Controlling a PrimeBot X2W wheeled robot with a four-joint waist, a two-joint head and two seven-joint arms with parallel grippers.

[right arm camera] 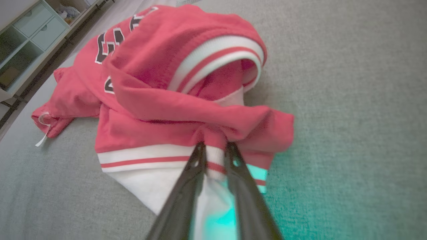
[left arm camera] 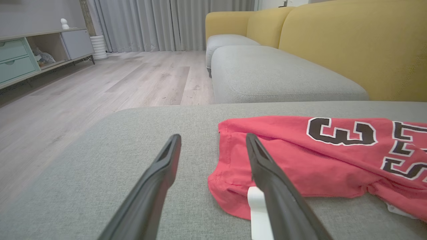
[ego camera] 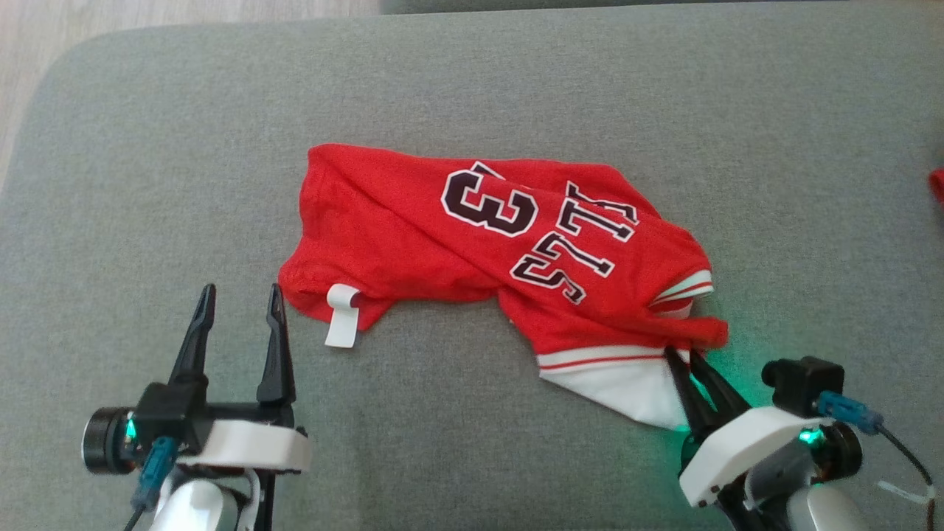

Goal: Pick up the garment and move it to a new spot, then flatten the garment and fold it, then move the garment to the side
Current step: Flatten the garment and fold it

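Garment (ego camera: 487, 243), a red numbered jersey, lies crumpled across the middle of the grey cushion (ego camera: 147, 147), well clear of its far edge and left corner. The right tool (ego camera: 682, 354) has its fingers pinched on a fold at the striped hem, on the near right side of the heap. The left tool (ego camera: 242, 289) stands wide open and empty, just beside the corner carrying a white tag (ego camera: 341, 317). The risk, as I judge it: the pinch looks shallow and may catch only one layer, so a lift could let the cloth slip free or drag it into a tighter twist
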